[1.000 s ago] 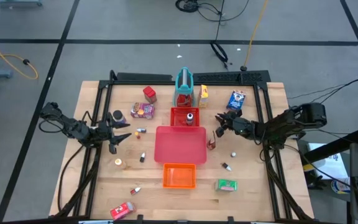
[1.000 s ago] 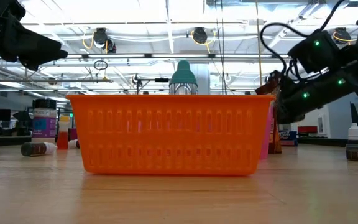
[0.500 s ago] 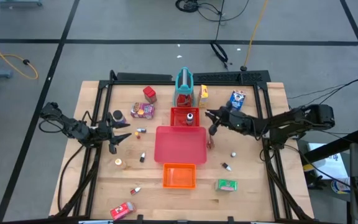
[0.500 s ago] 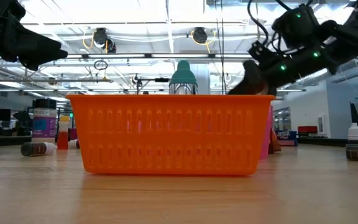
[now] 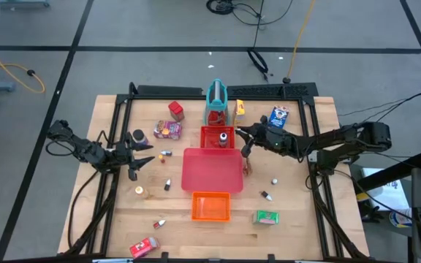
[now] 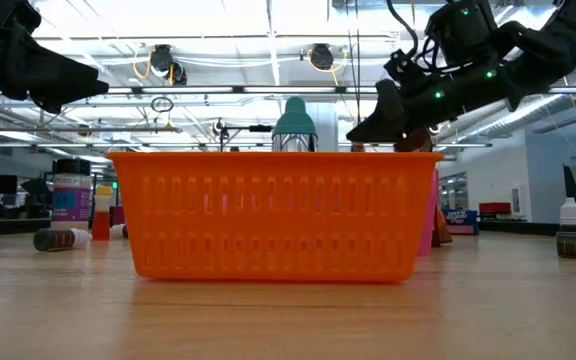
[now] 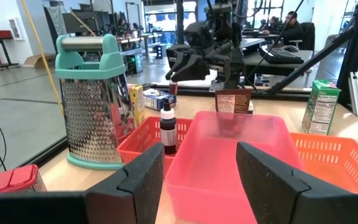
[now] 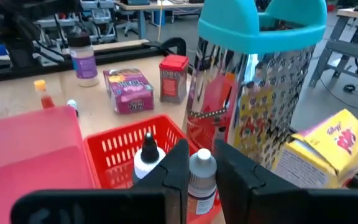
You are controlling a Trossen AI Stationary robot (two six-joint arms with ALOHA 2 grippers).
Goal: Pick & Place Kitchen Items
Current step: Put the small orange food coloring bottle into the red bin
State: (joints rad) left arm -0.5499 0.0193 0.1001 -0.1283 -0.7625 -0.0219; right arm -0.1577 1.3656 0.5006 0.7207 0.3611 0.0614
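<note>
One tiny bottle (image 8: 199, 180), light and slick, pinched at its neck by the right hand (image 8: 197, 171) above the red basket (image 8: 120, 149); left hand (image 7: 201, 177) waits open.

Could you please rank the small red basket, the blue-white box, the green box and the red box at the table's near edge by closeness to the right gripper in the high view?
From the right gripper:
1. Small red basket, right beside it, toward the table's middle.
2. Blue-white box, toward the far right.
3. Green box, near side, right.
4. Red box, near edge, left.
</note>
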